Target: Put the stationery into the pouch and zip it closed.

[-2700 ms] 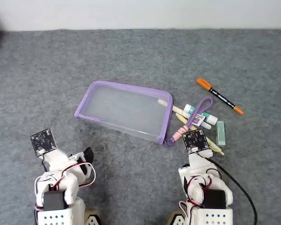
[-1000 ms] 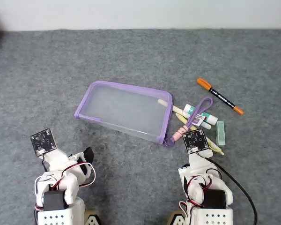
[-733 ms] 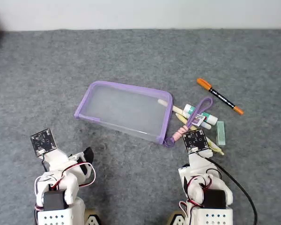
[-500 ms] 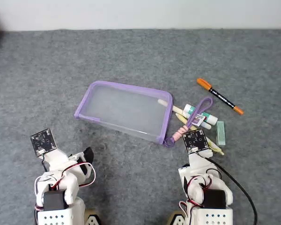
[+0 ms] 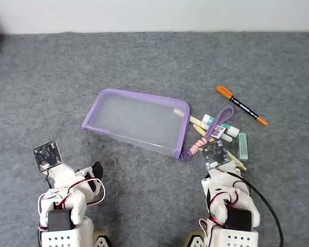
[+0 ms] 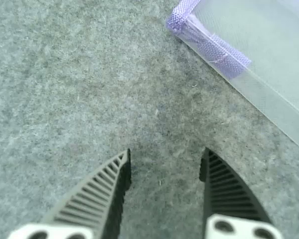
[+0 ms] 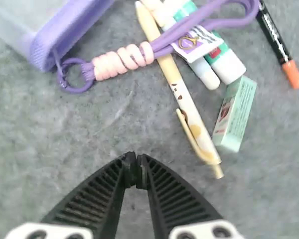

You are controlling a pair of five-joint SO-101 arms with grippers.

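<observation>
- Right in front of the right gripper (image 7: 136, 158), a little past its tips, lies the stationery: a cream pen (image 7: 179, 99), a mint eraser (image 7: 235, 112), two white tubes (image 7: 212, 64) and, farthest off, an orange marker (image 7: 276, 42).
- These things lie on the grey mat (image 5: 154, 62), not in the pouch (image 5: 136, 122), so I think the job has hardly begun.
- The right gripper's two fingers are pressed together with nothing between them. It would have to spread them before it could pick anything up.
- The pen is the closest thing to it, so I guess the pen is a good first pick.
- The pouch lies ahead of the right gripper, off toward the other arm.
- Its purple strap (image 7: 122, 57), with a pink wrap, lies across the pen and the tubes. Things pulled from under it could catch on it.
- I cannot tell if the zip is open.
- The left gripper (image 6: 167, 154) sits low over the mat with its fingers spread apart, holding nothing.
- A corner of the pouch is ahead of it and off to one side, not touching it.
- My guess is that it waits there so it can hold the pouch steady while the other arm fills it.
</observation>
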